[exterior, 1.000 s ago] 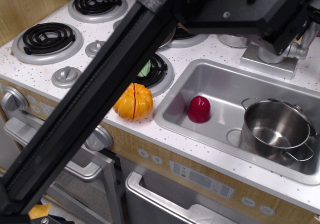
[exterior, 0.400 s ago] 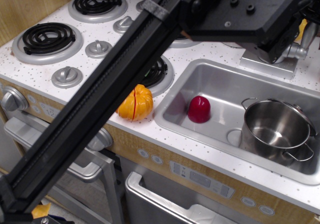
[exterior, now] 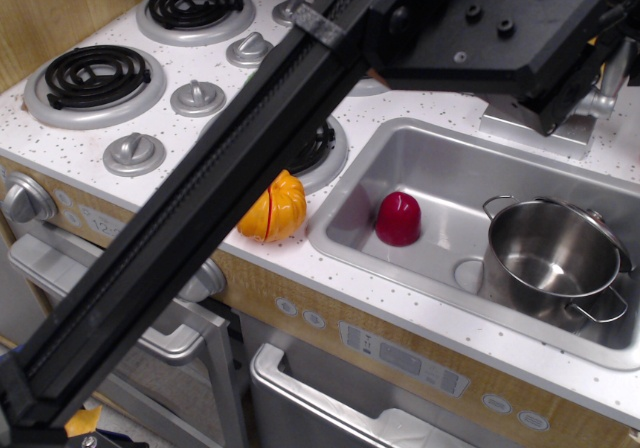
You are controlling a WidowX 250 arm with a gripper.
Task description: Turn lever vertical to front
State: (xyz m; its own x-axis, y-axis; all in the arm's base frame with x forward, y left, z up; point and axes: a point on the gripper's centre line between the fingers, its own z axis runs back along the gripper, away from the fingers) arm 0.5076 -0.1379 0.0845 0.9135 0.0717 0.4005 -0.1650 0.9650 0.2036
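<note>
— Lever: where does it sit?

— At the back right corner of the counter, a stubby silver handle sticking out sideways toward the right edge from the faucet column, which stands on its square base just behind the sink. My wrist block covers most of the column, so only the handle's end and the base show.

— And your claw?

— It hangs right over the faucet, at the lever. My own black housing hides the fingers, so I cannot tell whether they are spread, pinched, or touching the handle.

— What else lies around?

— In the sink, a red pepper near the left wall and a steel pot at the right, upright, well apart from each other. An orange pumpkin rests on the counter near the front edge, just left of the sink, partly behind my arm, which crosses from the front left corner to the back right. Coil burners and round knobs fill the left side.
</note>
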